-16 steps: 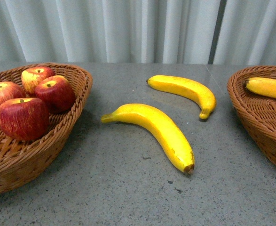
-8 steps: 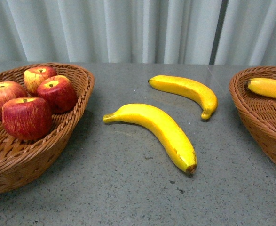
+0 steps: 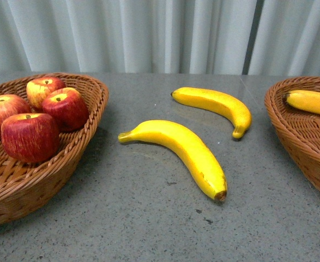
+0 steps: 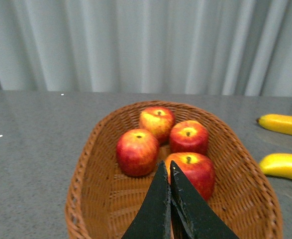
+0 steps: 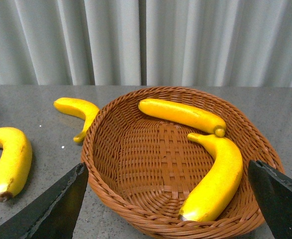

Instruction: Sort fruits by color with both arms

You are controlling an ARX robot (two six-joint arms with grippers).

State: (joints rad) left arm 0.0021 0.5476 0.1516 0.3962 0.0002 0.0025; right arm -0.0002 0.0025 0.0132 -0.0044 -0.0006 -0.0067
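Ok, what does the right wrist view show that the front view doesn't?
Right wrist only: the open right gripper and a second banana in the right basket. Front only: the left basket holding four apples. Both: the right basket, one banana in it, and two loose bananas.

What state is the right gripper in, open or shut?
The right gripper is open: its fingers stand wide apart, the wicker basket showing between them, nothing gripped.
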